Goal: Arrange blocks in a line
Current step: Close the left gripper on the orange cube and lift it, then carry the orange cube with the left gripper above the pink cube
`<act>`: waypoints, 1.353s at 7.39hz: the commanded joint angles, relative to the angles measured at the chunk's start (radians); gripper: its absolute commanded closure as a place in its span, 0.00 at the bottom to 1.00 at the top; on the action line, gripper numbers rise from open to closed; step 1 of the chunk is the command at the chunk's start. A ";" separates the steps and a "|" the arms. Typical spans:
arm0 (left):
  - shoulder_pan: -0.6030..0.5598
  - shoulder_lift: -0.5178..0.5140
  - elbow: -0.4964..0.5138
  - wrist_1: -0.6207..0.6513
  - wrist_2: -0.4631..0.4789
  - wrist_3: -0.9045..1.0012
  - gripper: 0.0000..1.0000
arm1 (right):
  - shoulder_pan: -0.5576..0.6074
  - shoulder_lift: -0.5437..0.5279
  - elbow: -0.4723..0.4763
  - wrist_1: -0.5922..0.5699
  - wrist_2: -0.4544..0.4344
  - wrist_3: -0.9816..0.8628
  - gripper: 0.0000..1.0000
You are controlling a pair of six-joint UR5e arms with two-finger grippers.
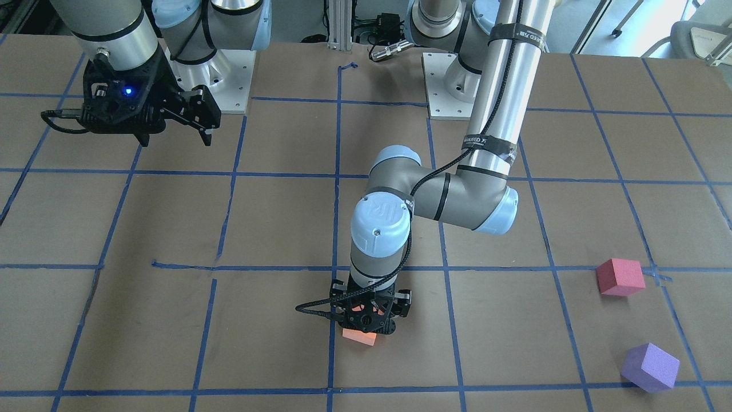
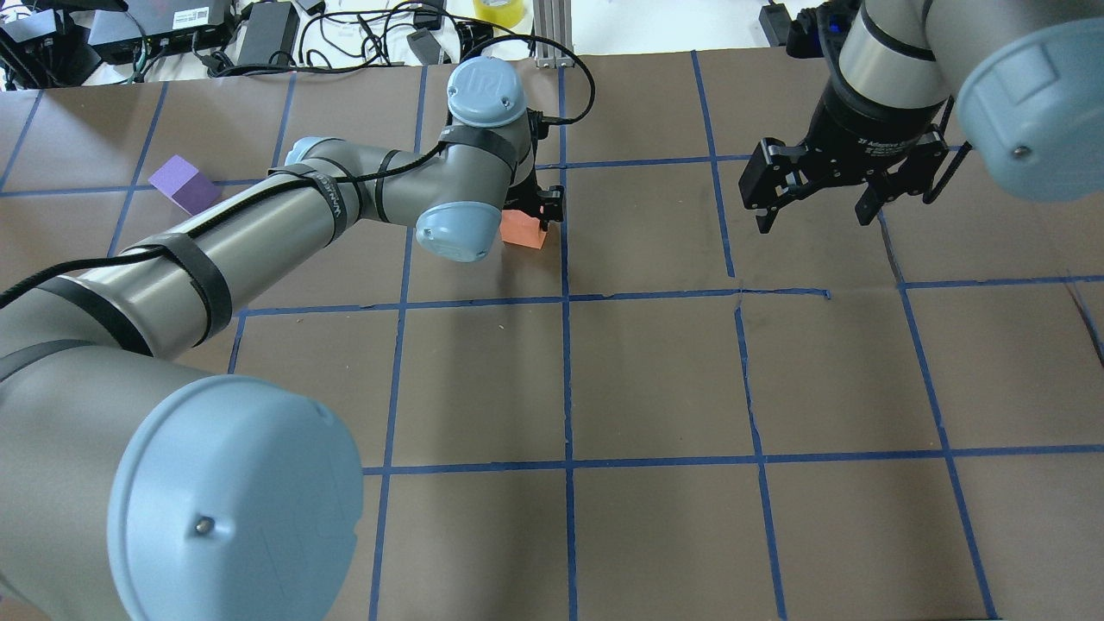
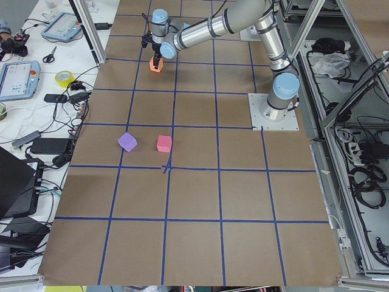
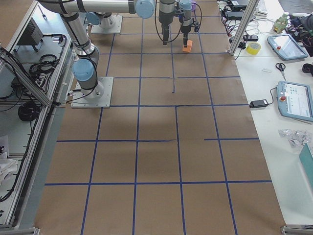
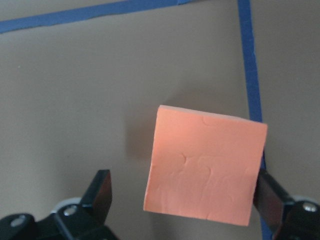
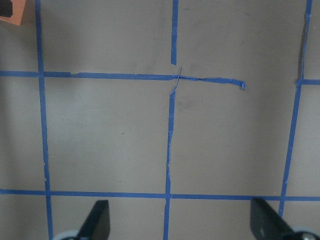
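Observation:
The orange block (image 1: pixel 359 336) rests on the brown table beside a blue tape line. My left gripper (image 1: pixel 366 327) is down around it, open. In the left wrist view the block (image 5: pixel 205 170) sits between the fingers, close against the right finger (image 5: pixel 270 197), with a gap to the left one. The pinkish red block (image 1: pixel 620 277) and the purple block (image 1: pixel 650 367) lie apart near the table's end on my left side. My right gripper (image 1: pixel 174 137) hovers open and empty above the table, near its base; its wrist view shows only bare table between the fingers (image 6: pixel 97 220).
Blue tape lines (image 2: pixel 567 297) form a grid on the brown table. The arm base plates (image 1: pixel 226 80) stand at the robot's side. Cables and devices (image 2: pixel 259 26) lie beyond the far edge. My left arm (image 2: pixel 259 224) stretches low across the table's left half.

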 commanded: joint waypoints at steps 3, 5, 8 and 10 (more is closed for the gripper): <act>0.046 0.036 0.008 -0.030 0.086 0.081 0.57 | 0.000 0.001 0.000 -0.001 0.002 0.000 0.00; 0.222 0.108 0.013 -0.093 0.093 0.178 0.54 | 0.000 0.001 0.000 -0.001 0.002 0.000 0.00; 0.457 0.156 0.011 -0.126 0.075 0.432 0.54 | 0.000 0.001 -0.001 -0.001 0.002 0.000 0.00; 0.653 0.148 0.008 -0.129 -0.003 0.643 0.54 | 0.000 0.001 0.000 -0.001 0.002 0.000 0.00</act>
